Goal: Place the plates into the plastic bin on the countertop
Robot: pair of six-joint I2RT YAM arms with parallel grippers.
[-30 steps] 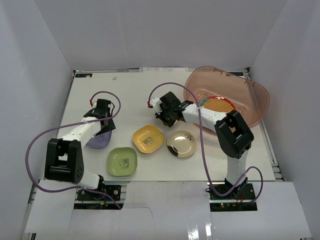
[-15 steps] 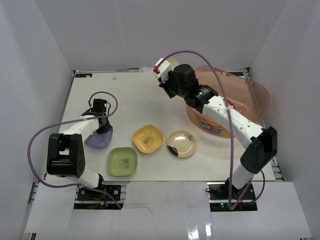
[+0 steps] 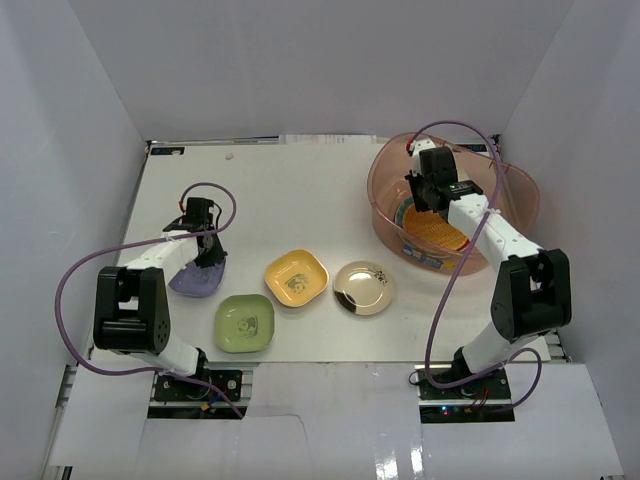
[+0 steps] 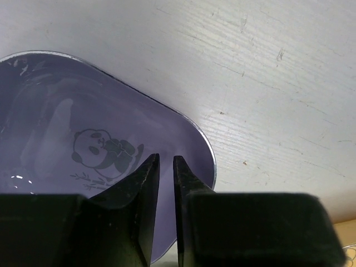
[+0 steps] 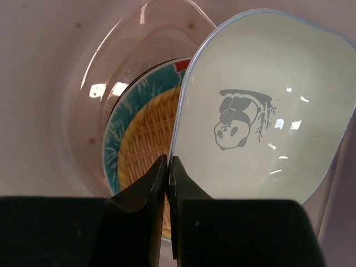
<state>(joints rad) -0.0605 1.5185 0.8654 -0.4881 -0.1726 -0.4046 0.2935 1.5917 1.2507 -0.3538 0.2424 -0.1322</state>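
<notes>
Currently, stock as follows.

Right gripper (image 5: 167, 158): inside the bin (image 3: 520, 180), at its far side. Jaws clenched on the rim of the cream plate (image 5: 261, 111), which hangs tilted over what is already stowed and has not been released.

Change: one second ago this gripper was low on the tabletop (image 3: 270, 190), left of the bin. Half a second ago it was raised by the bin's far left rim with the plate in its grasp. It is now over the bin's floor. Judgement: carry done; only opening the jaws remains for this plate.

Bin contents: plate with an orange woven centre and a teal rim (image 5: 119, 139). Anything beneath is hidden.

Left gripper (image 4: 164, 158): at the far edge of the lavender plate (image 4: 55, 128), on the left of the tabletop. Jaws nearly together, with a thin gap. Whether they pinch the rim cannot be told. Arm and plate match the frame half a second ago.

Still on the tabletop, positions unchanged:
- Yellow plate (image 3: 296, 277), centre.
- Gold plate (image 3: 363, 287), just right of it.
- Green plate (image 3: 244, 323), nearer and to the left.

Judgement: four plates are still outside the bin, the lavender one next in line.
</notes>
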